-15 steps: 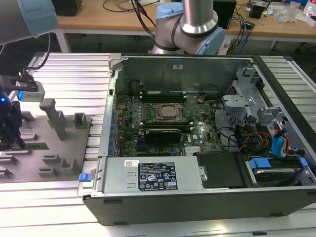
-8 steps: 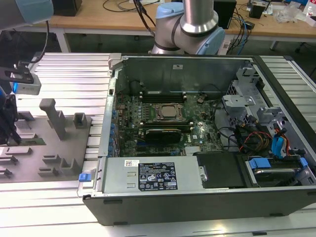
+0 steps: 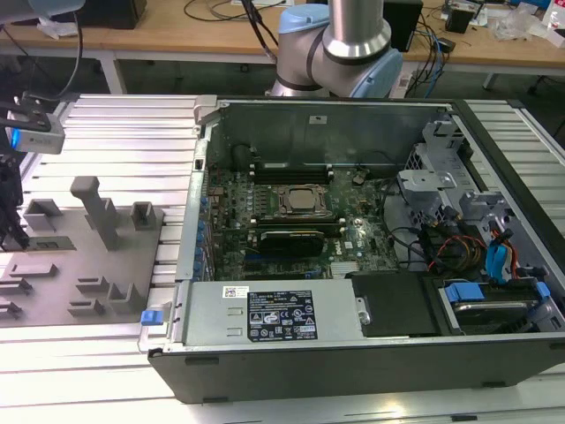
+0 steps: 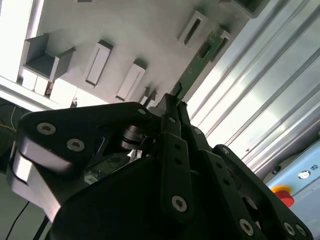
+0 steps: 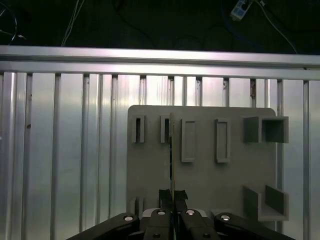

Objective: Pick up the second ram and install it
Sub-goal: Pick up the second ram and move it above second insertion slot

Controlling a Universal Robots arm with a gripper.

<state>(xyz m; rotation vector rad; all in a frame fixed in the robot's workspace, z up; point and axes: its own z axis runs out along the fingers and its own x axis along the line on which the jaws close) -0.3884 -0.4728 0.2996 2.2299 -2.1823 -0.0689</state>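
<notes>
My gripper [image 5: 173, 194] is shut on the second ram [image 5: 172, 150], a thin green-black stick seen edge-on between the two black fingers [image 5: 164, 196]. In the second wrist view the ram [image 4: 198, 66] reaches out from the gripper [image 4: 176, 99] across the grey tray [image 4: 140, 30] towards its edge. Whether the stick's far end still sits in a tray slot I cannot tell. In the exterior view the gripper [image 3: 11, 225] hangs over the tray [image 3: 84, 269] at the far left, well apart from the open computer case [image 3: 353, 291].
The tray carries several raised grey blocks [image 3: 97, 212] and slot holders [image 5: 187, 140]. It rests on a ribbed aluminium table [image 3: 124, 132]. Inside the case lie the motherboard [image 3: 229, 203], the CPU socket [image 3: 296, 201], long black slots [image 3: 291, 168], a power supply [image 3: 265, 314] and cable bundles [image 3: 459, 247].
</notes>
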